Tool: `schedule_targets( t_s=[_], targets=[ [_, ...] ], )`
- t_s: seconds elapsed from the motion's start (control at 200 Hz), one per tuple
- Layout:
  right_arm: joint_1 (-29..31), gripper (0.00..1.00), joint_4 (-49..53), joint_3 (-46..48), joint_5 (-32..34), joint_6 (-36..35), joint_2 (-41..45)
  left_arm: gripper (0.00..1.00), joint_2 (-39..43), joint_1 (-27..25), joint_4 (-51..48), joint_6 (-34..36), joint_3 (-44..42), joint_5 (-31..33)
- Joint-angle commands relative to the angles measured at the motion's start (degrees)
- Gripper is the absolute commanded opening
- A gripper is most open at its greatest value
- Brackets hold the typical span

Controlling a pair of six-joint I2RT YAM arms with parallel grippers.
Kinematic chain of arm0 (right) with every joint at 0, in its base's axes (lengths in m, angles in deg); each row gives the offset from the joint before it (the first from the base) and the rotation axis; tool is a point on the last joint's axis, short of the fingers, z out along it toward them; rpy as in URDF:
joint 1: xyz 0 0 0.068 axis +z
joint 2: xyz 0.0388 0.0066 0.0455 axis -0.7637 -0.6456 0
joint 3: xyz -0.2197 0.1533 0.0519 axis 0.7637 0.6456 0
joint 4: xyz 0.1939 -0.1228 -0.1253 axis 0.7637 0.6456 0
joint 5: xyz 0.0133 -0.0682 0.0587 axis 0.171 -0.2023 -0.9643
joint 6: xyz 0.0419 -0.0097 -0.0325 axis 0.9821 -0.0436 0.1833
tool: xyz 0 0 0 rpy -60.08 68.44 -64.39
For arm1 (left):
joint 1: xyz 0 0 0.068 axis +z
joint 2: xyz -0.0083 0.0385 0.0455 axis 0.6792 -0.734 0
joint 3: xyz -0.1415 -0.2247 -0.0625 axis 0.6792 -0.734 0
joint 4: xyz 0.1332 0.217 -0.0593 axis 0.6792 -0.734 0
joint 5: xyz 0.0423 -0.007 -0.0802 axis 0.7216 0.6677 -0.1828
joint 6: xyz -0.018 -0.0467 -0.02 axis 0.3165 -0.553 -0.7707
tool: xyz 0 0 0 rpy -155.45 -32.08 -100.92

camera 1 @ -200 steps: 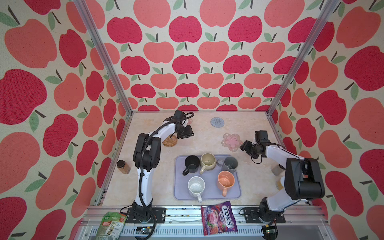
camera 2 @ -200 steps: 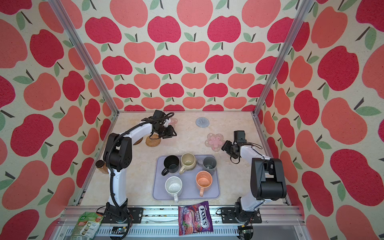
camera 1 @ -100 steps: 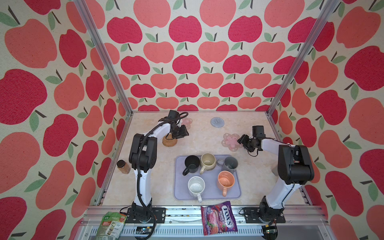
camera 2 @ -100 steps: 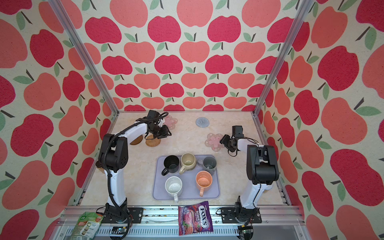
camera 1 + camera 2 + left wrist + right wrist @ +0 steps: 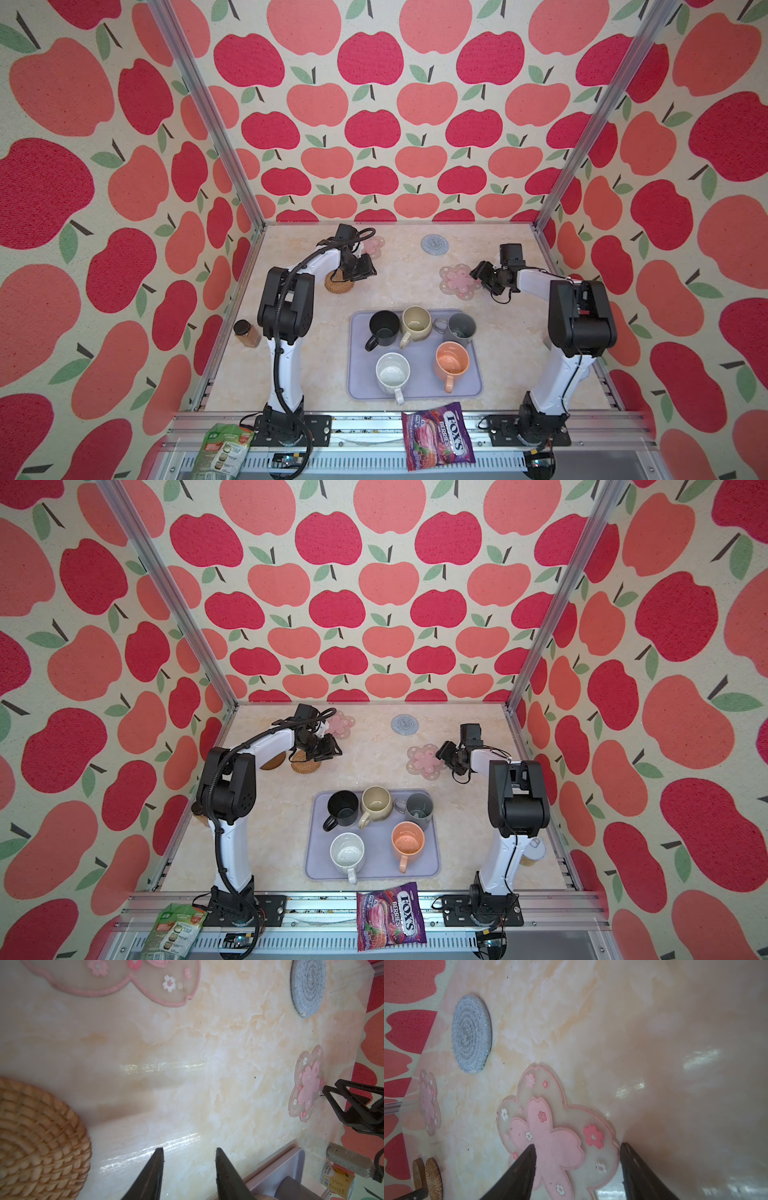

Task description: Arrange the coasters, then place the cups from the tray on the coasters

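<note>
Your marbled beige table (image 5: 415, 291) carries a lavender tray (image 5: 419, 380) near its front centre. Five coasters lie flat on the surface behind it:
- A woven rattan coaster (image 5: 334, 286) is at left.
- A brown round coaster (image 5: 275, 762) is just beside it, partly hidden.
- A far pink flower coaster (image 5: 376, 248) and a grey-blue knit coaster (image 5: 434, 244) are near the back wall.
- A near pink flower coaster (image 5: 457, 282) is right of centre.

A brown-lidded jar (image 5: 246, 333) stands at the left edge.

The purple candy bag (image 5: 438, 435) lying on the metal rail at the table's front edge reads "FOX'S BERRIES" in both top views (image 5: 391, 914). Print on the green packet (image 5: 224, 453) at the rail's left end is too small to read.
</note>
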Motion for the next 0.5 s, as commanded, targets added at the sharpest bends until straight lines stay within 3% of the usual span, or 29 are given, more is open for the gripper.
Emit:
schedule_targets(
  t_s=[0.0,0.225,0.495],
  targets=[
    [1.4,0.67,4.8,-3.1,-0.6,-1.8,-4.1,0.43,2.0,0.3,1.5,0.0,-0.8,-0.8],
    [3.7,0.67,9.3,-10.4,1.2,-5.3,-7.7,0.43,2.0,0.2,2.1,0.0,-1.5,-1.1],
    [6.6,0.66,9.9,-11.5,1.1,-4.6,-8.9,0.44,2.9,0.6,3.2,-0.5,-2.8,-1.0]
  ],
)
